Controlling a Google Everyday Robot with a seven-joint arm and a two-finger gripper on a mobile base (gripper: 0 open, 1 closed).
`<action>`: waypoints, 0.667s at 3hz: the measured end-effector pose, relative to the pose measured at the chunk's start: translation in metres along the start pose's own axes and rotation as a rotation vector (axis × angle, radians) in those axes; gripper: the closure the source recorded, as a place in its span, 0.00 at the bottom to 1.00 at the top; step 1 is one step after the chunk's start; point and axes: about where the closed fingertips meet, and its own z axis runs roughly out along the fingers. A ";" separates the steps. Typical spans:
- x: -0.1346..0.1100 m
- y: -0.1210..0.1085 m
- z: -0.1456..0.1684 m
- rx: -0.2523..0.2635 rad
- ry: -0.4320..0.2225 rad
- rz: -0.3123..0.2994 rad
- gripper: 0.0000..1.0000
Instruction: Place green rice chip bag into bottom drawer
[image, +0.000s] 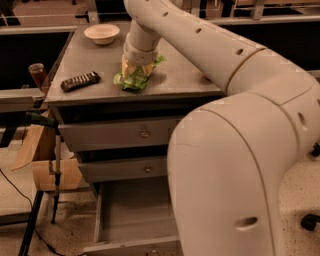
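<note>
The green rice chip bag (134, 81) lies bunched on the grey cabinet top (185, 75), near its front edge. My gripper (136, 69) comes down from above at the end of the white arm and sits right on the bag, its yellowish fingers (127, 68) closed on the bag's upper part. The bag still rests on the top. The bottom drawer (132, 217) is pulled open below, a grey tray with nothing in it; my arm hides its right part.
A white bowl (102, 34) stands at the back of the top, and a dark remote-like bar (80, 81) lies left of the bag. Two upper drawers with knobs (144, 133) are shut. A cardboard box (50, 165) and a jar (37, 75) are at the left.
</note>
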 end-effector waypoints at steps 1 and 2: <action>0.015 -0.022 -0.037 0.038 -0.054 0.007 1.00; 0.036 -0.032 -0.086 0.036 -0.149 -0.062 1.00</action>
